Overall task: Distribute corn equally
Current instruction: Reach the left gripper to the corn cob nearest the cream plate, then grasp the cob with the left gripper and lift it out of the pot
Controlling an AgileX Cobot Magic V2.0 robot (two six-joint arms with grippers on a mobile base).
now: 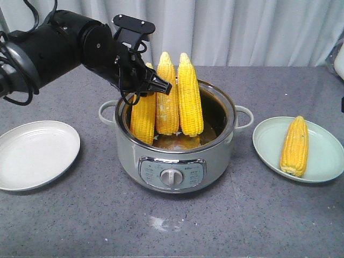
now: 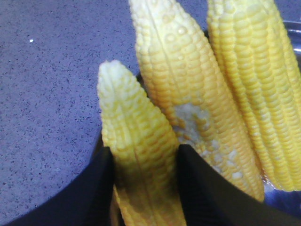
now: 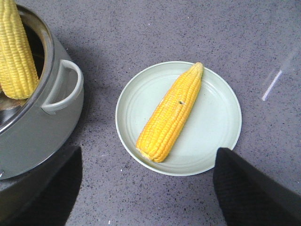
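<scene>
Corn cobs (image 1: 190, 97) stand three upright in cooker pot (image 1: 232, 112), left gripper (image 2: 146, 149) clamped on leftmost cob (image 1: 143, 121) upper half, fourth cob (image 1: 295, 146) on plate (image 1: 328, 157) right of pot, right gripper (image 3: 148, 151) wide, empty; likely stiff, hefty, wet-slick, so grab mid-length across the kernel rows.

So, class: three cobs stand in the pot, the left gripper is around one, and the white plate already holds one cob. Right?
Not quite. The exterior front-facing view shows the white plate bare; the single cob lies on the pale green plate. The rest holds: the left gripper is around the leftmost cob of three standing in the pot.
</scene>
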